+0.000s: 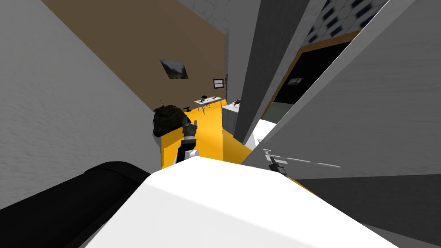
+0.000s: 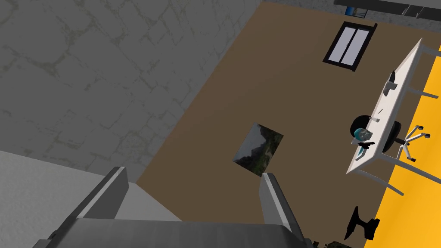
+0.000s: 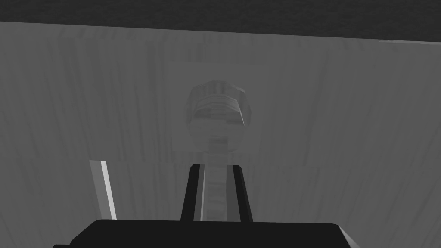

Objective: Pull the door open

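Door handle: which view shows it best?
Right wrist view: the door handle sits close and centred, its lever between the right gripper's fingers. Head view has it small on the grey door, by the gripper. Left wrist view faces a brown wall.

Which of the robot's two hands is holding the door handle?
The right gripper: it is clamped on the door handle. The left gripper stands open, holding nothing.
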Motion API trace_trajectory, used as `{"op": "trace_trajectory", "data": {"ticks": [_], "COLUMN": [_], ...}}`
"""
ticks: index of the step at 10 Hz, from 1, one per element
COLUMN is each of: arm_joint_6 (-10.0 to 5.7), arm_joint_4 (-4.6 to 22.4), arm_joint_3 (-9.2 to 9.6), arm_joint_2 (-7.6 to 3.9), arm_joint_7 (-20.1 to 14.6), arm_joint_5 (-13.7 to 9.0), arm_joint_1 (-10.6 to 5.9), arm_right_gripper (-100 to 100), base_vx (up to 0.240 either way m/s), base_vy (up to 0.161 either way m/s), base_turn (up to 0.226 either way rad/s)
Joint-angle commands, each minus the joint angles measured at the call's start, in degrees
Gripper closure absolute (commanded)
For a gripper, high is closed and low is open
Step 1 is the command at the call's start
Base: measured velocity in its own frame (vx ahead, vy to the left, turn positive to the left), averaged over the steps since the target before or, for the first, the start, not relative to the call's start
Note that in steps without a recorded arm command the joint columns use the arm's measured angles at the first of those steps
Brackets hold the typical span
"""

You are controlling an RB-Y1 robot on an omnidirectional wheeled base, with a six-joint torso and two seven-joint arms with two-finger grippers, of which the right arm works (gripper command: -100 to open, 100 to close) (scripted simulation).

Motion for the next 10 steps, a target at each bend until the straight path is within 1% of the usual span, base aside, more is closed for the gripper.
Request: {"op": "trace_trajectory", "data": {"ticks": [1,9,10], "arm_joint_6": [-1.03,-6.65,-5.56], "arm_joint_4": [0.26,3.4,2.08], "arm_joint_3": [0.29,1.47,1.44], "arm_joint_2": [-0.25,-1.73,-1.63], "arm_joint_7": [-0.27,-1.69,-1.51], "arm_joint_5": [0.03,0.0,0.02], "arm_joint_1": [0.46,1.87,2.3], "arm_right_gripper": [100,100,100], "base_vx": [-0.22,-0.216,-0.089], "base_vy": [-0.092,-0.068,-0.023], "base_turn": [0.2,0.168,0.029]}}
